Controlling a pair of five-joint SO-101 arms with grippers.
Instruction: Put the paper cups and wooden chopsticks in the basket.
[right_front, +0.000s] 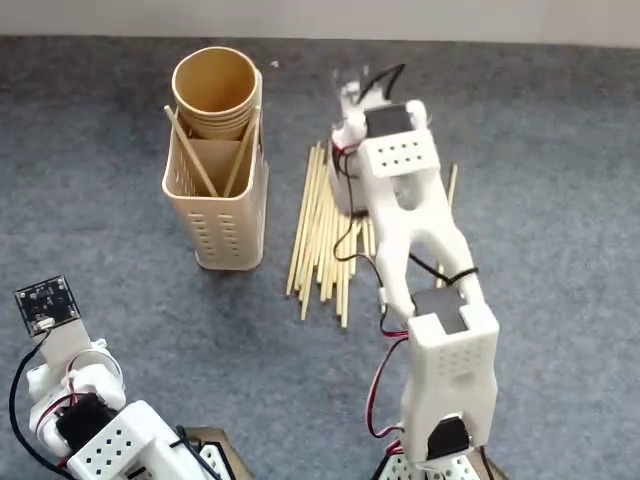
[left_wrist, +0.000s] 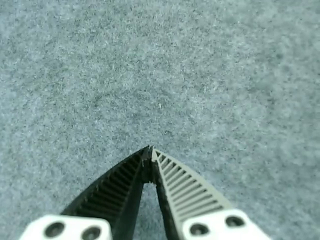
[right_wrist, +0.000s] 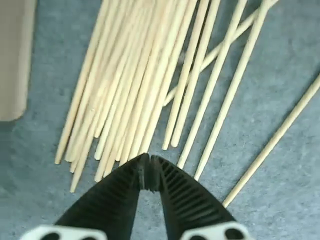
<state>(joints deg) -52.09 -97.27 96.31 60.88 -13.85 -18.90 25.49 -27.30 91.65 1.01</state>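
High view: paper cups (right_front: 215, 85) nested in upright basket (right_front: 218, 225), wooden chopsticks (right_front: 322, 230) heaped on table (right_front: 520, 120) beside it; right claw (right_wrist: 148, 160) closed at heap's end, left claw (left_wrist: 150, 151) closed above table, well apart.

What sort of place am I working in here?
Likely a tabletop robot practice bench rather than a kitchen: a grey felt-like mat covers the surface, a basket holds stacked paper cups, and wooden chopsticks lie loose beside it.
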